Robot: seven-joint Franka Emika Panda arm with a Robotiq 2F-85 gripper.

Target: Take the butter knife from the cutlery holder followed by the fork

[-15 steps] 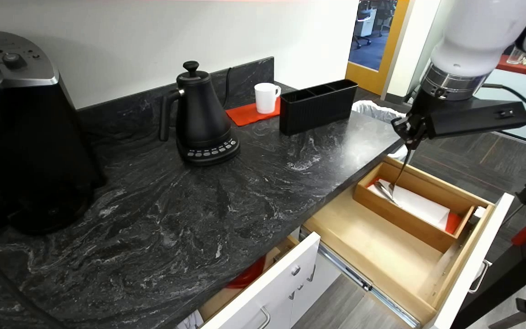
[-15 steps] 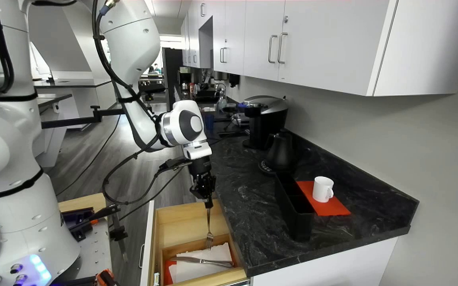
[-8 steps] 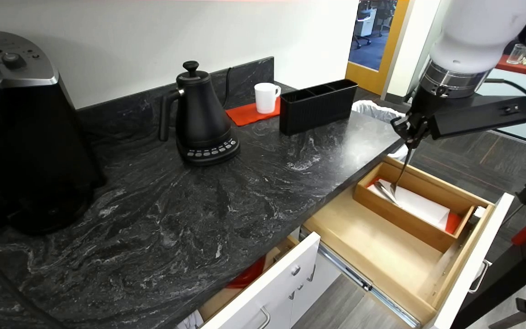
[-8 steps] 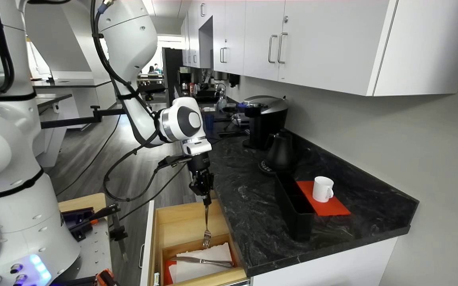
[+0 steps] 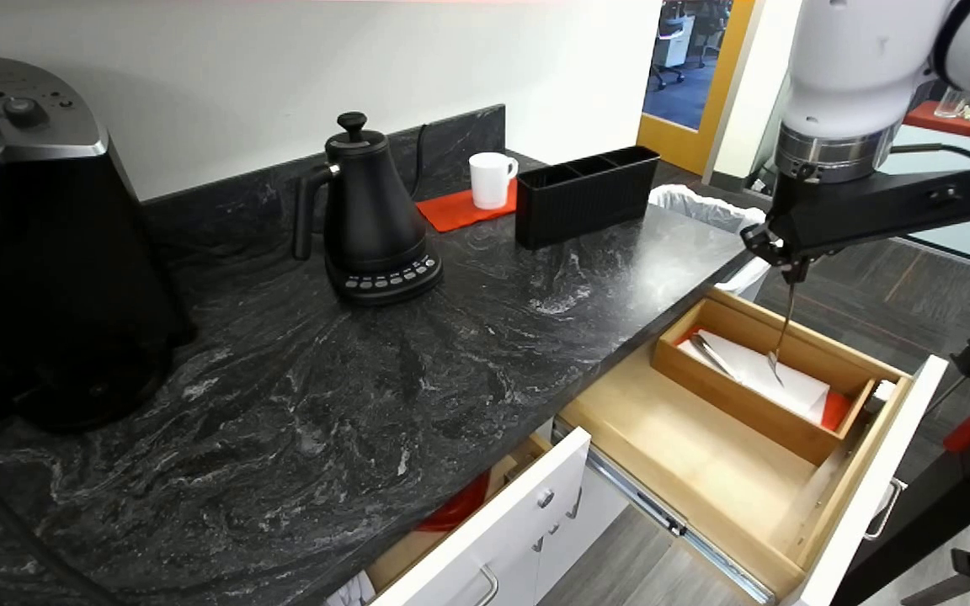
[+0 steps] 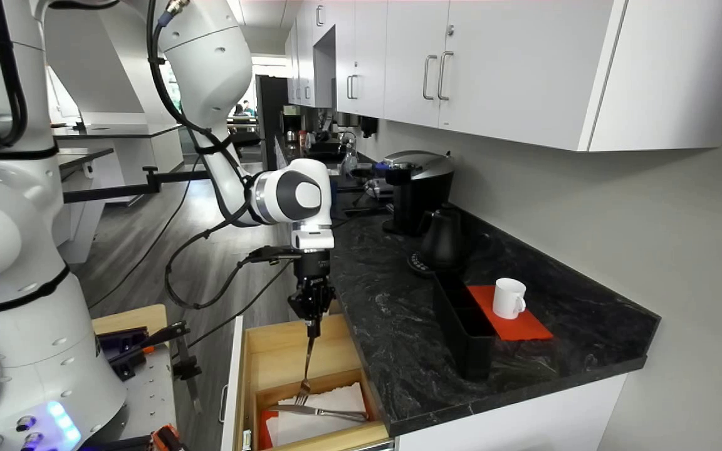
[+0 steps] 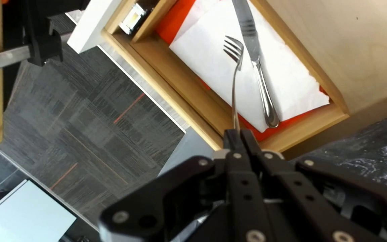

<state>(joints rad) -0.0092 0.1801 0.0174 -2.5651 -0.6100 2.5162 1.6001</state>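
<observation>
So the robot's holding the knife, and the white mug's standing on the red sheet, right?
Not quite: the wrist view shows the gripper holding the fork; the knife lies on white paper. The white mug does stand on the red sheet.

Kitchen, black kettle (image 5: pixel 374 206) and coffee machine (image 5: pixel 55 227) on dark counter (image 5: pixel 300 404), white wall cabinets (image 6: pixel 511 69)

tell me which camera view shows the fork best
The wrist view: there the fork shows largest, its tines distinct, though the jaws hide the end of its handle. Both exterior views show it smaller and with less detail, tines down below the jaws.
</observation>
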